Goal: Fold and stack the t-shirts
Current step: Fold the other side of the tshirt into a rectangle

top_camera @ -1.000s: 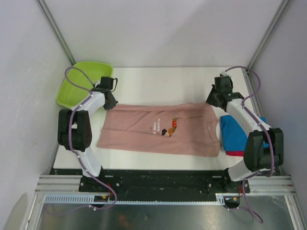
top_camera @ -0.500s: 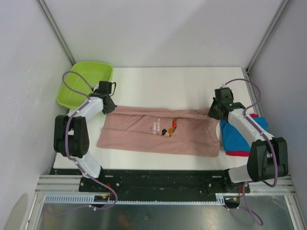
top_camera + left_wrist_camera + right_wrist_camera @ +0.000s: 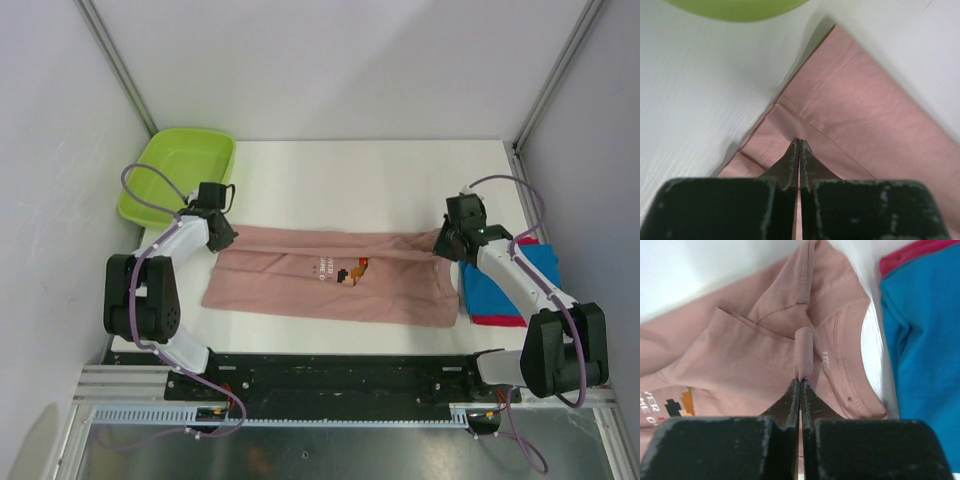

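Observation:
The dusty pink t-shirt (image 3: 330, 280) lies flat across the table's middle, its far edge folded over toward the near side, the chest print (image 3: 350, 271) partly showing. My left gripper (image 3: 222, 237) is shut on the shirt's far left hem corner (image 3: 790, 120). My right gripper (image 3: 443, 243) is shut on a pinch of pink cloth (image 3: 804, 352) by the collar (image 3: 855, 375). A folded blue t-shirt (image 3: 505, 275) lies on a red one (image 3: 495, 321) at the right; the blue one also shows in the right wrist view (image 3: 925, 340).
The lime-green tub (image 3: 178, 175) stands at the far left corner, close to my left arm; its rim shows in the left wrist view (image 3: 735, 7). The white table (image 3: 350, 180) is bare behind the shirt. Frame posts rise at both far corners.
Both grippers have moved toward the near side, drawing the pink shirt's far edge over itself. The fold now covers the upper part of the print.

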`<state>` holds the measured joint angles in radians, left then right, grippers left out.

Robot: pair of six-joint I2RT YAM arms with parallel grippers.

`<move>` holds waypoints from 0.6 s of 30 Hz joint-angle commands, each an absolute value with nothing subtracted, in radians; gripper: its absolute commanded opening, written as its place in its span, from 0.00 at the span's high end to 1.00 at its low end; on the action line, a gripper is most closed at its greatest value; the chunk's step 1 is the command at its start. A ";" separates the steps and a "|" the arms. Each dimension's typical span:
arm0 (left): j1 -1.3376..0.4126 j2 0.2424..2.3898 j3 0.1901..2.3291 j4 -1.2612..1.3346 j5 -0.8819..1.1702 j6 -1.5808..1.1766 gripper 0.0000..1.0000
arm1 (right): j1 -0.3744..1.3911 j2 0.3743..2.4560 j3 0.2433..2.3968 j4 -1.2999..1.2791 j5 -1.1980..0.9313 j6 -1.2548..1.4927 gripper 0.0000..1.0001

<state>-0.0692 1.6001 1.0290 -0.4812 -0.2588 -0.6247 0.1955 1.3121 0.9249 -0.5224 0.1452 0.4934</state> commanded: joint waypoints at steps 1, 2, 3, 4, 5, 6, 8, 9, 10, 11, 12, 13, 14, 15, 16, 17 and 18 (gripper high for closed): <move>-0.059 1.570 1.004 -0.472 -0.266 -0.652 1.00 | 0.213 1.301 0.867 -0.525 0.150 0.530 1.00; -0.059 1.577 1.000 -0.472 -0.263 -0.656 1.00 | 0.215 1.306 0.857 -0.522 0.145 0.533 1.00; -0.058 1.584 0.999 -0.473 -0.260 -0.660 1.00 | 0.220 1.311 0.851 -0.519 0.145 0.535 1.00; -0.058 1.591 0.999 -0.472 -0.257 -0.663 1.00 | 0.223 1.315 0.846 -0.517 0.144 0.537 1.00; -0.058 1.595 0.999 -0.471 -0.256 -0.665 1.00 | 0.227 1.317 0.844 -0.515 0.147 0.537 1.00; -0.059 1.596 1.001 -0.471 -0.258 -0.668 1.00 | 0.228 1.315 0.844 -0.515 0.148 0.538 1.00; -0.058 1.592 1.009 -0.473 -0.264 -0.669 1.00 | 0.227 1.300 0.845 -0.511 0.157 0.534 1.00; -0.057 1.589 1.015 -0.473 -0.267 -0.667 1.00 | 0.225 1.289 0.848 -0.512 0.160 0.532 1.00; -0.055 1.585 1.022 -0.474 -0.270 -0.665 1.00 | 0.223 1.277 0.854 -0.516 0.164 0.530 1.00; -0.054 1.581 1.029 -0.476 -0.273 -0.662 1.00 | 0.222 1.266 0.862 -0.523 0.167 0.528 1.00; -0.052 1.577 1.034 -0.477 -0.277 -0.661 1.00 | 0.221 1.257 0.869 -0.535 0.172 0.526 1.00; -0.050 1.573 1.039 -0.479 -0.280 -0.659 1.00 | 0.219 1.246 0.875 -0.547 0.177 0.525 1.00; -0.047 1.571 1.042 -0.481 -0.283 -0.658 1.00 | 0.219 1.232 0.878 -0.556 0.179 0.526 1.00; -0.046 1.567 1.044 -0.482 -0.287 -0.657 1.00 | 0.220 1.219 0.879 -0.567 0.182 0.528 1.00; -0.045 1.564 1.045 -0.484 -0.289 -0.656 1.00 | 0.220 1.207 0.880 -0.579 0.183 0.530 1.00; -0.043 1.562 1.045 -0.486 -0.291 -0.656 1.00 | 0.222 1.198 0.880 -0.591 0.182 0.533 1.00; -0.042 1.560 1.044 -0.486 -0.291 -0.655 1.00 | 0.225 1.191 0.880 -0.603 0.183 0.537 1.00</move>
<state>-0.0574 1.6009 1.0054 -0.4835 -0.2577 -0.6540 0.2226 1.2507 0.8406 -0.5499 0.1501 0.5232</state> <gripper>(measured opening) 0.003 0.010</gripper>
